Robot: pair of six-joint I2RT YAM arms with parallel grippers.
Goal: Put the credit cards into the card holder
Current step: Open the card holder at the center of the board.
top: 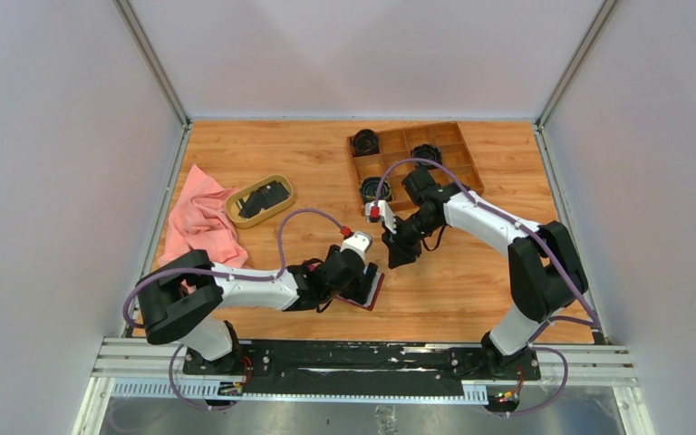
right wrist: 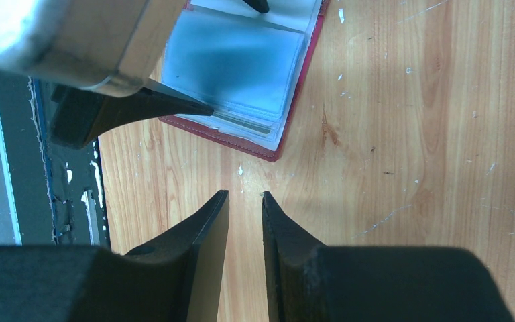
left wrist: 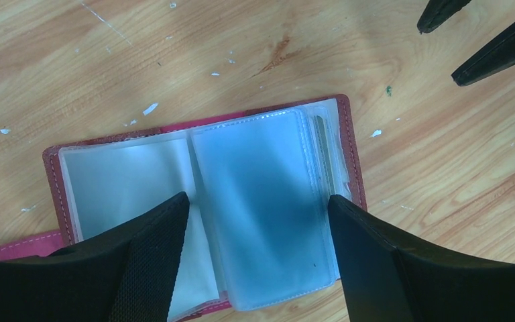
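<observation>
Now, the left tool point(left wrist: 258, 200), spread wide and empty, straddles the open card holder point(left wrist: 208, 168) at the near-centre bench. The right tool point(right wrist: 245, 194), barely parted and empty, hovers beside it. The credit cards point(top: 261, 198) are away in the far-left dish point(top: 236, 210). Unpinned, those floppy pockets could flip shut, I'd say.

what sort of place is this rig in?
Likely a robot lab test cell: plain pale enclosure walls around a wood-grain tabletop, two arms on a metal base rail, staged props like the wooden compartment box.
</observation>
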